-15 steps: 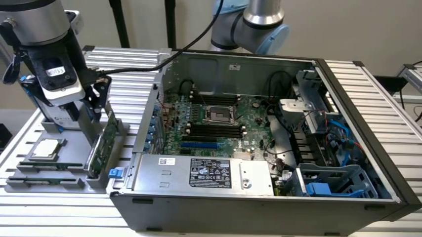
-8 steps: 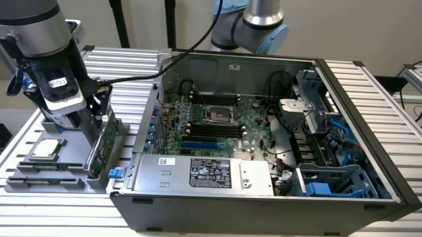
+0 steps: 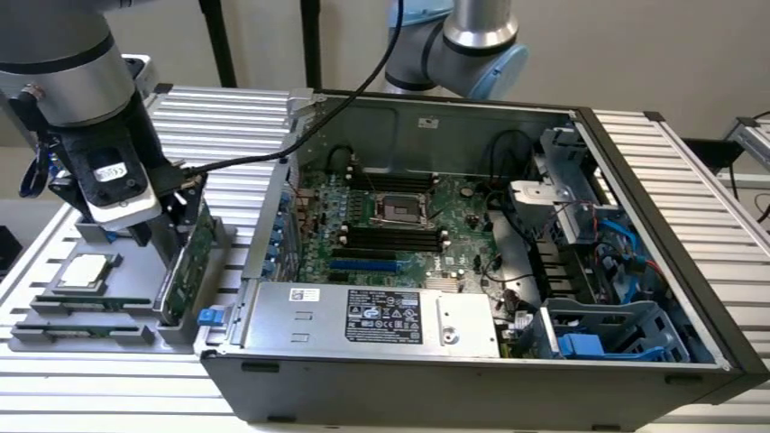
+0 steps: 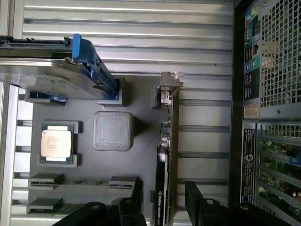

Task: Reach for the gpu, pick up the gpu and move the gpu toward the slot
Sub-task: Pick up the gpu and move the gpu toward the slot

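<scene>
Progress: the reach looks all but complete, the pick-up is not yet made, and no travel toward the case shows. The gripper (image 3: 169, 221) hangs over the holder tray (image 3: 72, 336), which sits on the slatted table at the exterior view's left of the open computer case (image 3: 481, 383).

In the wrist view the gripper (image 4: 163, 188) has its two dark fingers spread, one on each side of the gpu (image 4: 168, 141). Clear gaps show on both faces, so the jaws are apart and grip nothing.

Location: the gpu (image 3: 189, 262) is seated in its groove at the tray edge nearest the case wall. It is well apart from the blue slot (image 3: 361, 264) on the motherboard (image 3: 398, 225), which I judge to be its destination.

Orientation: the card stands on its long edge, faces vertical. Its long axis runs near to far, roughly parallel to the case's side wall. The silver bracket end lies at the end of the tray where the hard drive (image 4: 47, 77) with blue rails stands, away from the fingers. The processor chip (image 4: 56, 143) lies flat in its own pocket, untouched.

Outstanding, in my judgement: closure on the card, lift clear of the groove, transfer toward the slot.
</scene>
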Robot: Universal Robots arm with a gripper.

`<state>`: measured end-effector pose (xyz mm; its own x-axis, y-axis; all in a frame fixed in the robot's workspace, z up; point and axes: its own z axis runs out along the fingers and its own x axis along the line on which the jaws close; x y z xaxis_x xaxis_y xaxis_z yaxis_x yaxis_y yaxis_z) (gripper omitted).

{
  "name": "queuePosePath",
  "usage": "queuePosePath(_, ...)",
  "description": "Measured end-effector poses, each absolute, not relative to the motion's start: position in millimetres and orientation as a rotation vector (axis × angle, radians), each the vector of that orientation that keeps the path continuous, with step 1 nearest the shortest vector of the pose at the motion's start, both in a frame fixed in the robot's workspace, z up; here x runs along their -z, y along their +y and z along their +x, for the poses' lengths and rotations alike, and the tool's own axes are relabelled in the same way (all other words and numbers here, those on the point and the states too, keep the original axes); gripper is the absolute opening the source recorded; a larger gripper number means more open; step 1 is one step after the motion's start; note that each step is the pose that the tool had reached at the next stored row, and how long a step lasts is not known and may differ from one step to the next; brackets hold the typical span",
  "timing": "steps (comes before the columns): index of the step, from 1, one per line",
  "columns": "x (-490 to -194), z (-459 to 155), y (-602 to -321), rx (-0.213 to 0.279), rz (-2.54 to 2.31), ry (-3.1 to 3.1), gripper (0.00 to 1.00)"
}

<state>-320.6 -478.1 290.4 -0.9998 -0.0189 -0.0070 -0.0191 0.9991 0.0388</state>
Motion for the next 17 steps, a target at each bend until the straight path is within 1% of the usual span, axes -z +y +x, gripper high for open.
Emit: queuePosePath(17,-259.5,-319.3,-479.3,-0.061,0.012,3.132,0.48)
